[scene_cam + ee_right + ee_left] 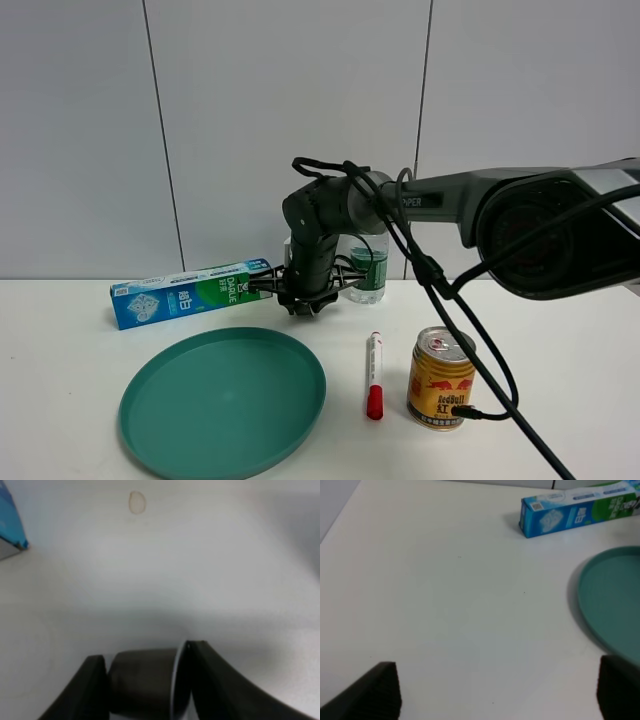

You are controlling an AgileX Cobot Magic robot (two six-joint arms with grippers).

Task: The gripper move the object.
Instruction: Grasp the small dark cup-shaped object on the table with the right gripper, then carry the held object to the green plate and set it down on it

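Gripping step is looking complete | gripper (148, 656) is pinching the object (142, 682) sideways between narrowed fingers, low at the table's 12 o'clock, toothpaste box (190, 292) at its 9 | next is probably calling for a clean lift with a firm squeeze.

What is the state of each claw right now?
Left claw: open, holding nothing.
Right claw: closed on the coffee capsule.
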